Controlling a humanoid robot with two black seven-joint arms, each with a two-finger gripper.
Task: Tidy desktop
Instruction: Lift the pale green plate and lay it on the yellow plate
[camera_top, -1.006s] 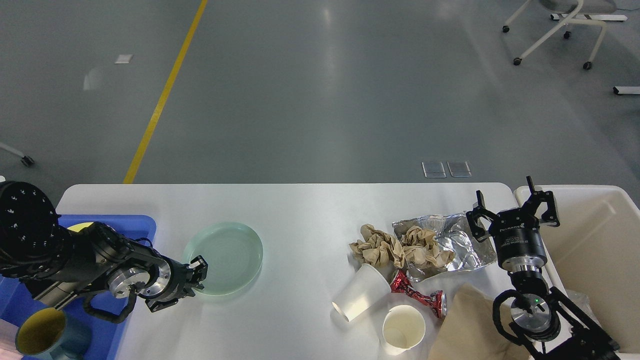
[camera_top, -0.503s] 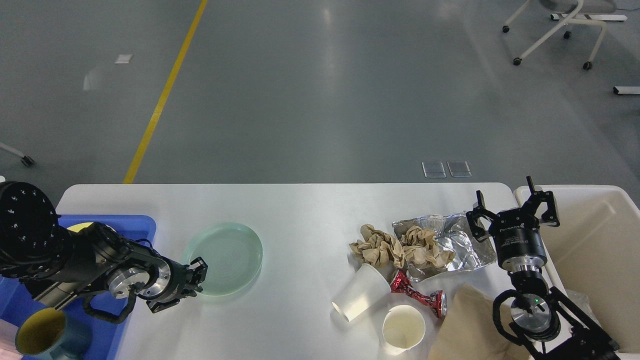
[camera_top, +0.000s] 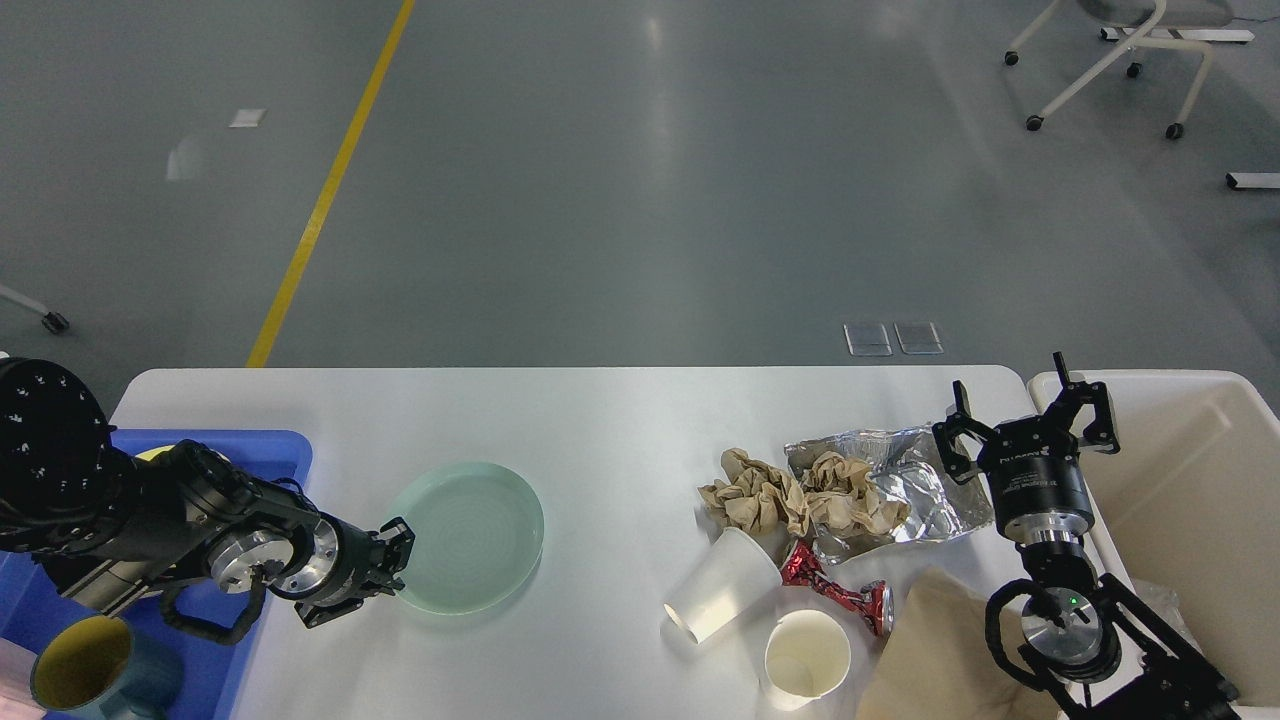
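Desktop (camera_top: 600, 420) fills the lower part of the head view, a smooth, slightly glossy white slab with rounded corners, its long axis running left to right. Near its left edge lies a round, translucent pale-green plate (camera_top: 468, 537); the left gripper (camera_top: 397, 558) pinches the plate's near-left rim between nearly closed fingers. Toward the right edge sit crumpled brown paper (camera_top: 770, 495), creased silver foil (camera_top: 900, 480) and two white paper cups (camera_top: 722, 585). The right gripper (camera_top: 1030, 418) hovers at the right edge, fingers spread, holding nothing.
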